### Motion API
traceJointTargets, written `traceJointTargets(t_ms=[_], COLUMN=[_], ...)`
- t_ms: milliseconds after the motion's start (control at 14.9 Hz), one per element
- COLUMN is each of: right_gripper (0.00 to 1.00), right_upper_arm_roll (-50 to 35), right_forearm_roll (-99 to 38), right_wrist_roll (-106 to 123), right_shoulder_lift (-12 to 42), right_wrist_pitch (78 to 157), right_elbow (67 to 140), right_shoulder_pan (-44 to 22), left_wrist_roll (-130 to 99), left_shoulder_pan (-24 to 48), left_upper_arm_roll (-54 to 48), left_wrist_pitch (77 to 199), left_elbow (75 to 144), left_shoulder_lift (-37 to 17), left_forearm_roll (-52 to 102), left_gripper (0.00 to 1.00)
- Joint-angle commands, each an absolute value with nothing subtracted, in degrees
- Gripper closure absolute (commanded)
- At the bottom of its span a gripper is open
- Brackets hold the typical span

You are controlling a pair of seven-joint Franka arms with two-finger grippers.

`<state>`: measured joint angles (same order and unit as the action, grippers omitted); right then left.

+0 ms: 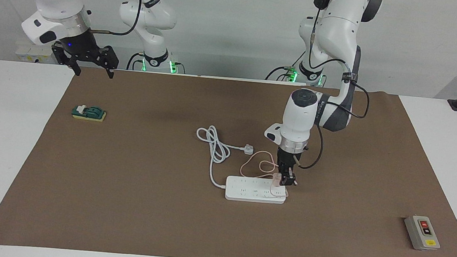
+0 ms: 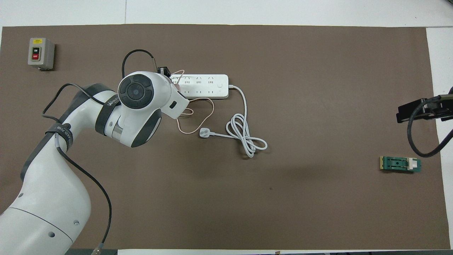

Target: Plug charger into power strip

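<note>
The white power strip (image 1: 248, 190) (image 2: 208, 86) lies mid-table on the brown mat. The pale pink charger (image 1: 276, 179) (image 2: 176, 84) stands on the strip's end toward the left arm, and its thin pink cable (image 1: 250, 165) loops toward the robots. My left gripper (image 1: 288, 181) points down at that end, shut on the charger. In the overhead view the arm's wrist hides most of the gripper and the charger. My right gripper (image 1: 93, 71) (image 2: 417, 109) waits open and empty, raised over the mat's edge at the right arm's end.
The strip's thick white cord coils nearer the robots and ends in a white three-pin plug (image 1: 248, 149) (image 2: 204, 132). A grey button box (image 1: 422, 233) (image 2: 40, 53) sits at the left arm's end. A green block (image 1: 89, 113) (image 2: 400, 164) lies at the right arm's end.
</note>
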<state>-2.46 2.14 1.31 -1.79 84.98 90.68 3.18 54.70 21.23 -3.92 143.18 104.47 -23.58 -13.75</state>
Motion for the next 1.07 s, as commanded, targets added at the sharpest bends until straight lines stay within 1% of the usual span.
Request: traceJointTargets(t_ms=[0, 1005], right_gripper=[0.00, 0.00], right_upper_arm_roll=[-2.46, -2.46], right_forearm_roll=[1.05, -0.70], right_wrist_roll=[0.62, 0.79], right_shoulder_lift=[-1.93, -2.11], right_wrist_pitch=[85.08, 84.90], right_elbow=[90.26, 90.53], right_shoulder_pan=[3.43, 3.43], left_wrist_roll=[55.28, 53.35], left_shoulder_pan=[20.83, 20.13], left_upper_arm_roll=[-3.87, -4.22], left_wrist_pitch=[143.97, 141.24], left_elbow=[106.70, 106.17], left_shoulder_lift=[-22.85, -22.76], left_forearm_roll=[-13.10, -12.57], left_gripper=[1.00, 1.00])
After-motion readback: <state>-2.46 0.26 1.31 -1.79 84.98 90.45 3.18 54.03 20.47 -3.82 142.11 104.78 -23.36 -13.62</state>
